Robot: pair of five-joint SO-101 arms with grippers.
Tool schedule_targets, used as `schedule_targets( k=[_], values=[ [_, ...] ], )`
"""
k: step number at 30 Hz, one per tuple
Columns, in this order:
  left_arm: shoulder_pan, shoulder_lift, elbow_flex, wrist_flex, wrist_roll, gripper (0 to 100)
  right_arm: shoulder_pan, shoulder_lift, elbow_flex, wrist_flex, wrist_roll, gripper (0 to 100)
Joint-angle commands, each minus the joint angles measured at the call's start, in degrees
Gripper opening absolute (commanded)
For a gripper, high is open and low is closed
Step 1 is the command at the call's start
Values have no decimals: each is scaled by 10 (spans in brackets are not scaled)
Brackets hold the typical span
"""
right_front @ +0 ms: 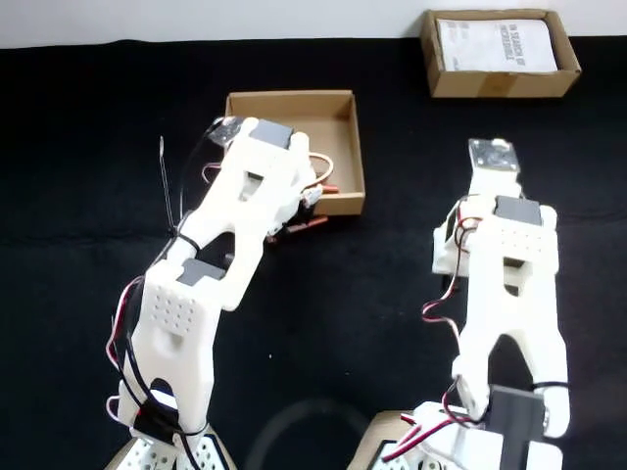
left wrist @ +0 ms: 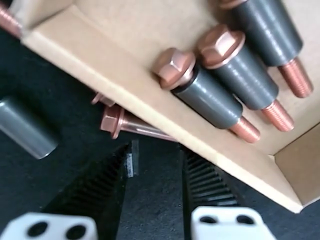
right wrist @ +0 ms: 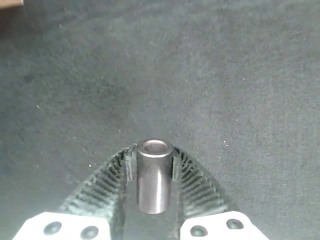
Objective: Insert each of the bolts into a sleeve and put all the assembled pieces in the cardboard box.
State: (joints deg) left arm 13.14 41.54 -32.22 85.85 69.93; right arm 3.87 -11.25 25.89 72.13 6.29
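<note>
High view, starting on the left: the white left arm [right_front: 225, 245] stretches to the near wall of the brown cardboard box [right_front: 290, 100]. A copper-coloured hex-head bolt [right_front: 310, 224] lies on the black cloth [right_front: 88, 147] just outside that wall.

The left wrist view gives what the overhead cannot. The left gripper [left wrist: 154, 150] is partly open with nothing between its ribbed black fingers [left wrist: 107, 185], and it hangs over cloth just short of the box wall. The bolt [left wrist: 131, 126] lies right beside the foot of the wall, and a second copper bolt head [left wrist: 102, 98] peeks out behind it. A loose grey cylindrical sleeve [left wrist: 27, 131] rests on the cloth nearby, apart from the bolt. Inside the box, three assembled pieces [left wrist: 212, 97], copper bolts through grey sleeves, lie side by side with threaded tips poking out.

Moving right, open cloth runs between the arms. The white right arm [right_front: 505, 284] stands over it, well apart from both boxes. Its wrist view shows the right gripper [right wrist: 154, 150] clamped on a dark grey metal sleeve [right wrist: 154, 185], bore pointing outward, cloth beneath.

Far right at the back, a second cardboard box [right_front: 500, 83] holds a printed white sheet [right_front: 498, 44]; the print is too small to read.
</note>
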Motion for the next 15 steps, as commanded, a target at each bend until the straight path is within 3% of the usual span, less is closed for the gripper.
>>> schedule_targets(
  k=[1, 10, 15],
  values=[
    [-28, 3, -15, -22, 3, 147, 10, 6, -29, -1, 13, 7],
    [-29, 57, -36, -20, 10, 147, 8, 11, -51, -1, 15, 7],
    [-36, 67, -38, -17, 65, 147, 9, 11, -48, 15, 44, 7]
  ],
)
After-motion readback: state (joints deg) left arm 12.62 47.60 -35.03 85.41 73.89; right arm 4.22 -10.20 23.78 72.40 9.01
